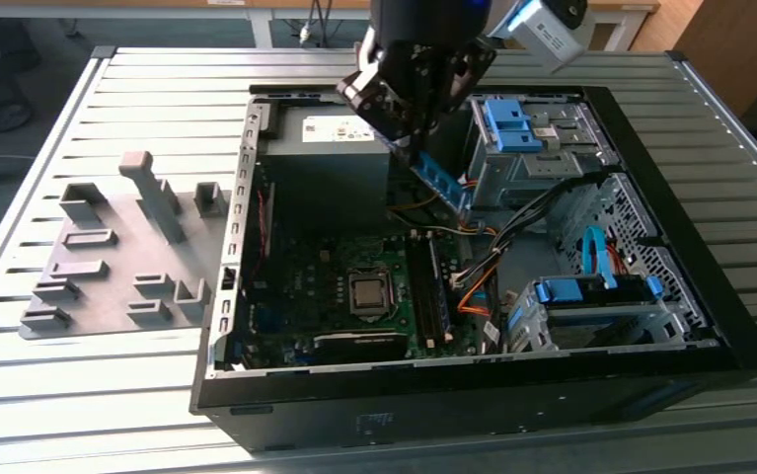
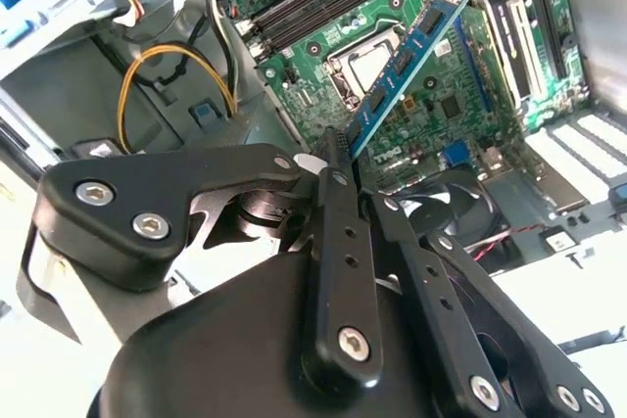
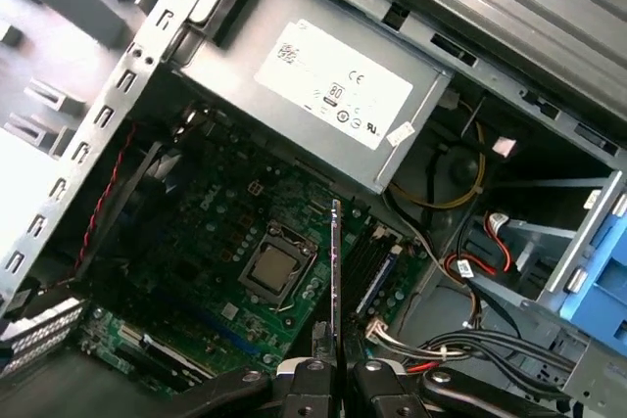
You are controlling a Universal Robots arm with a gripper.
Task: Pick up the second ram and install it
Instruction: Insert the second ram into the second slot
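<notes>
Blue-green second ram (image 1: pixel 441 185) is clamped in the gripper (image 1: pixel 412 148), fingers pinched on its upper end, stick hanging tilted above the motherboard (image 1: pixel 351 286), approx 12 o'clock from the CPU socket (image 1: pixel 370 293), inside the open PC case (image 1: pixel 484 390).

In the exterior view the black robot arm (image 1: pixel 424 20) is cut off by the upper edge. The black gripper (image 1: pixel 405 138) covers one end of the thin blue-green circuit-board strip (image 1: pixel 441 188) (its chips are too small to tell there). In the first wrist view that strip (image 3: pixel 336 271) appears edge-on, its face hidden. The grey slatted metal table (image 1: pixel 89 395) runs off frame.
</notes>
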